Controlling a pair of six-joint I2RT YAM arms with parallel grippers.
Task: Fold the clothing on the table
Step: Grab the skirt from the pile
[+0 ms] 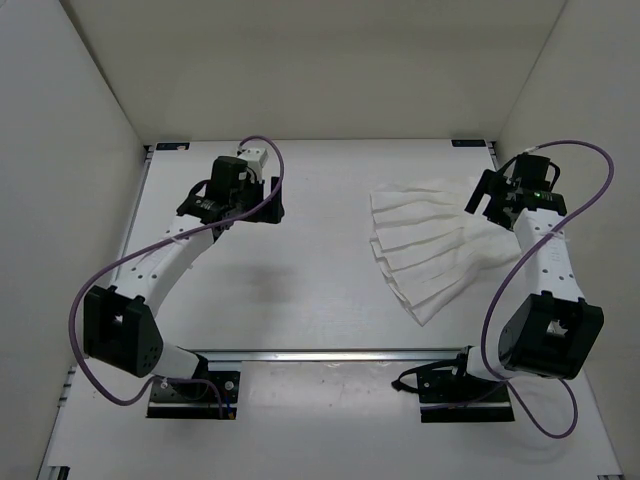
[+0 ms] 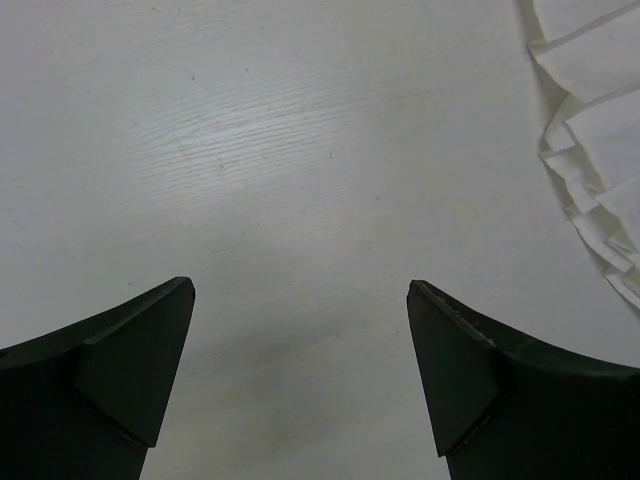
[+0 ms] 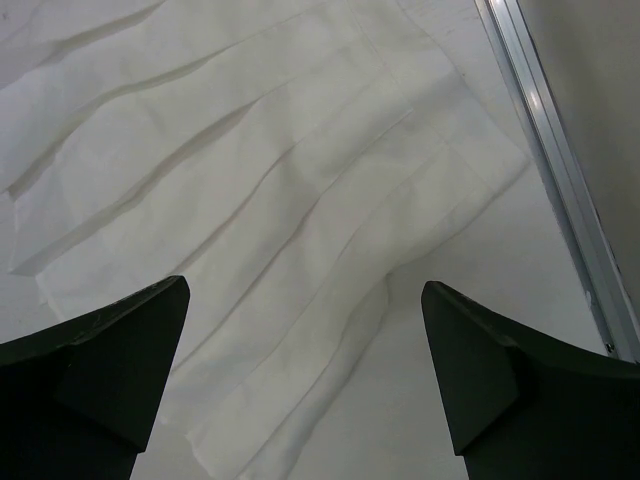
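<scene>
The clothing [image 1: 435,250], a white pleated garment with a scalloped edge, is seen spread flat on the right half of the table [image 1: 320,290], its pleats fanned out toward the middle and its narrower end lying under the right arm. In the overhead view the right gripper [image 1: 490,205] is held over the far right part of the garment, while the left gripper [image 1: 232,205] is held over bare tabletop on the far left, well apart from the fabric. In the left wrist view the left gripper [image 2: 300,287] is shown with its jaws spread wide; nothing is held between the two dark fingers [image 2: 120,380], and only the white table [image 2: 300,150] is seen in the gap. The scalloped edge of the clothing [image 2: 590,120] is caught at the right margin of that view, clear of the fingers. In the right wrist view the right gripper [image 3: 305,285] is likewise shown with jaws wide apart and nothing gripped; the pleated clothing [image 3: 250,180] fills the space between and beyond its fingers [image 3: 500,380]. Those fingertips do not touch the cloth. A strip of bare table [image 3: 480,330] is seen beside the garment's edge, and an aluminium rail [image 3: 550,150] is seen along the table's right side, near the fabric but not touched by it.
</scene>
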